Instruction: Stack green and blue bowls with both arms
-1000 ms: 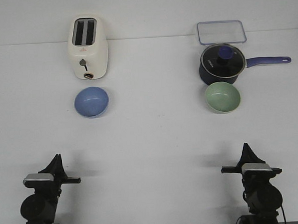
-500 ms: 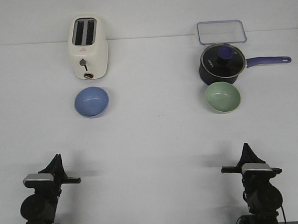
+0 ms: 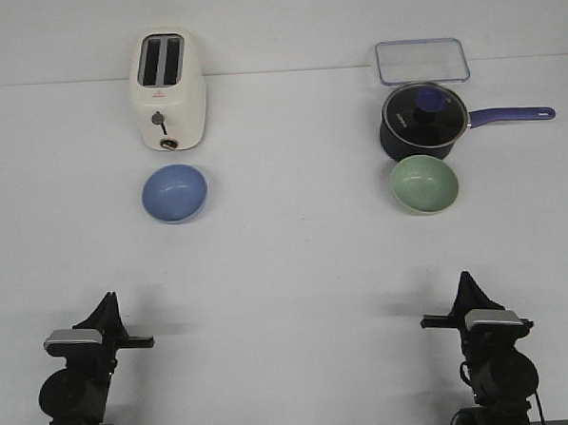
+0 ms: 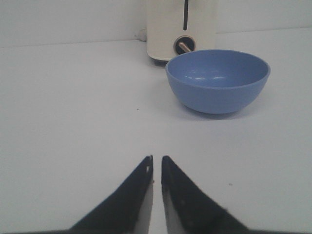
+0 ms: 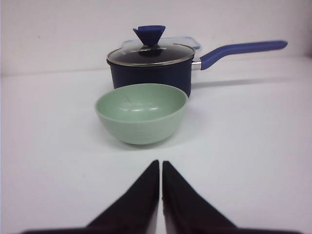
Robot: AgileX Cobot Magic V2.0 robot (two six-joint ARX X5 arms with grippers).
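While the blue bowl [image 3: 174, 192] and green bowl [image 3: 423, 183] sit well apart, left gripper [image 4: 156, 163] and right gripper [image 5: 160, 167] stay-free, pinched nearly closed, grasping nothing.

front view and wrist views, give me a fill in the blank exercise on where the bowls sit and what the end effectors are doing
1. The blue bowl sits just in front of the ____.
2. The green bowl sits just in front of the lidded ____.
3. Neither bowl holds anything; both are ____.
4. The left end effector and right end effector each have fingers nearly ____.

Missing words: toaster; saucepan; empty; shut
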